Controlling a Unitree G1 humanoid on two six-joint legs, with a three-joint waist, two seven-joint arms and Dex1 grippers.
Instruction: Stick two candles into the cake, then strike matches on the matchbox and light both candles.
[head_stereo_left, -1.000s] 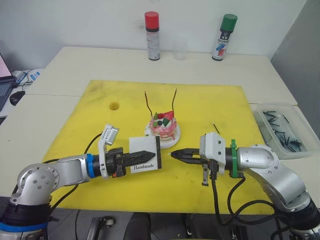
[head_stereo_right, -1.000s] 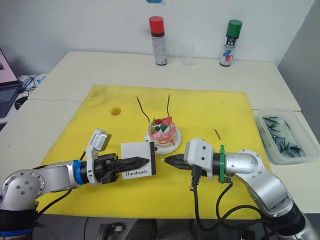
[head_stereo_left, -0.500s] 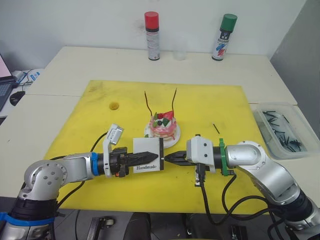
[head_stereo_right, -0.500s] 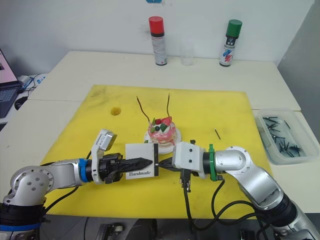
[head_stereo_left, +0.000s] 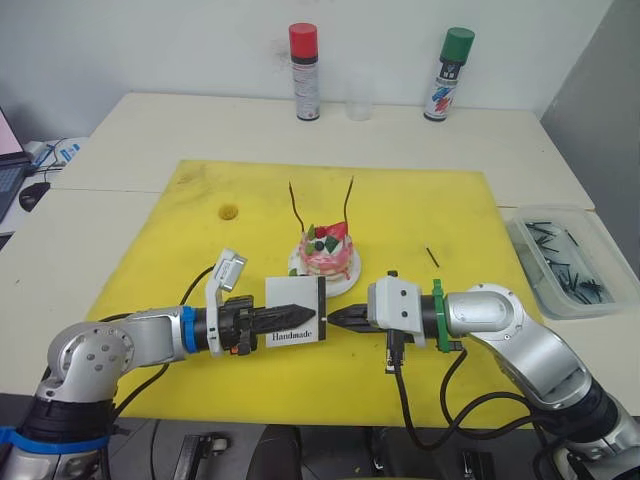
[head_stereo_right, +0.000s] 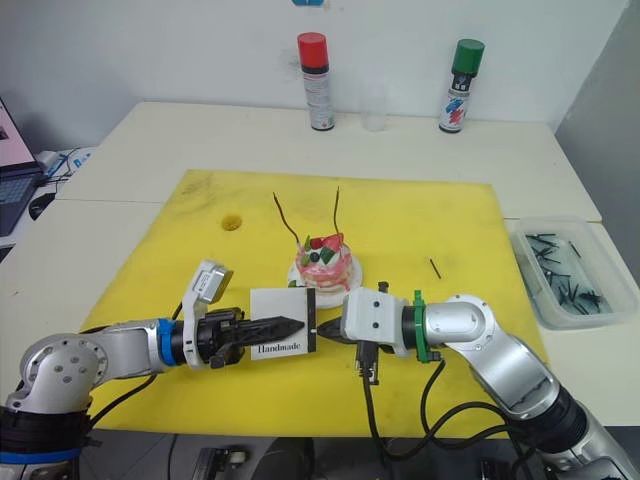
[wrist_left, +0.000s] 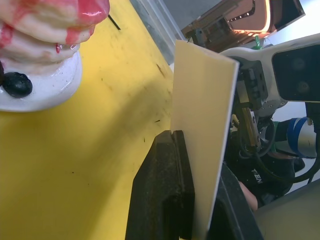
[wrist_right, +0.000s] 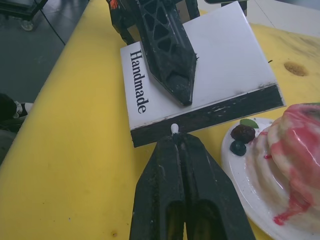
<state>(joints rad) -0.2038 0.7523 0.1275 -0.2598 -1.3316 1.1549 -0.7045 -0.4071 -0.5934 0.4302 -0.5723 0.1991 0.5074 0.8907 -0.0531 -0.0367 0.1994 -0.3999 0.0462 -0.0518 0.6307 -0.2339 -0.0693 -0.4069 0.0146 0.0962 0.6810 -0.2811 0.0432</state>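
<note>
The pink cake (head_stereo_left: 326, 256) sits on its white plate (head_stereo_left: 345, 284) in the middle of the yellow mat. Two thin wavy candles (head_stereo_left: 297, 209) (head_stereo_left: 349, 201) stand upright in it. My left gripper (head_stereo_left: 296, 311) is shut on the white matchbox (head_stereo_left: 286, 296), holding it on edge just in front of the cake, black strip (wrist_right: 210, 117) facing right. My right gripper (wrist_right: 179, 142) is shut on a match whose pale tip (wrist_right: 174, 129) touches that strip. The two grippers point at each other, tip to tip.
A loose match (head_stereo_left: 432, 257) lies on the mat right of the cake. A clear tray (head_stereo_left: 540, 228) holding several matches stands at the right edge. Red (head_stereo_left: 304, 72) and green (head_stereo_left: 447, 62) spray cans and a clear cup (head_stereo_left: 360, 100) stand at the back.
My right gripper has moved left with the match until its tip meets the matchbox strip. The left gripper brought the matchbox slightly right, then held still.
</note>
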